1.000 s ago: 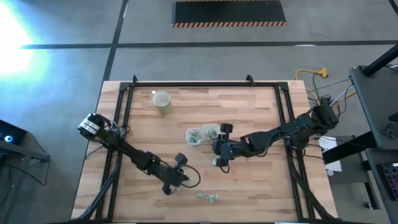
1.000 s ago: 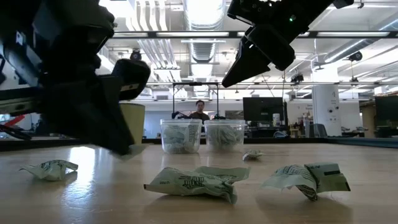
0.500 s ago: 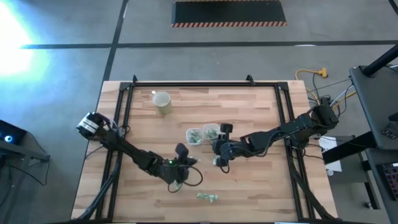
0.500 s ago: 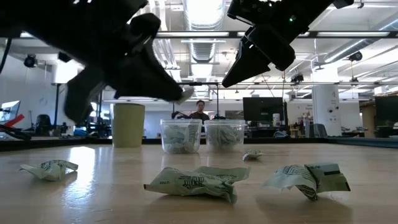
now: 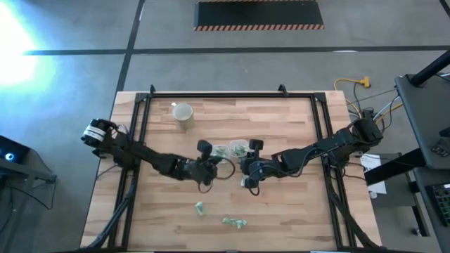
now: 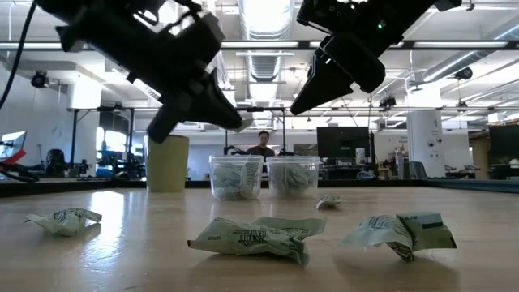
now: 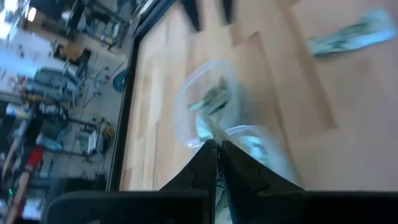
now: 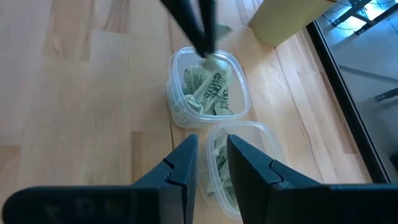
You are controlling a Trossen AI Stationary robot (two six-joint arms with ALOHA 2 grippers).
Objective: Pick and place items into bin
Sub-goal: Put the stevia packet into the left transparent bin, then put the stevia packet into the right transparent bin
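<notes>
Bins [image 8: 208,87] side by side, both with crinkly green-white items [image 8: 211,90] inside.

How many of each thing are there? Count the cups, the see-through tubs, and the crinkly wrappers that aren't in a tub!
Beige cup: 1
Clear tubs: 2
Loose wrapped pieces on the table: 4
Wrapped piece held by the left end effector: 1
Total: 8
</notes>
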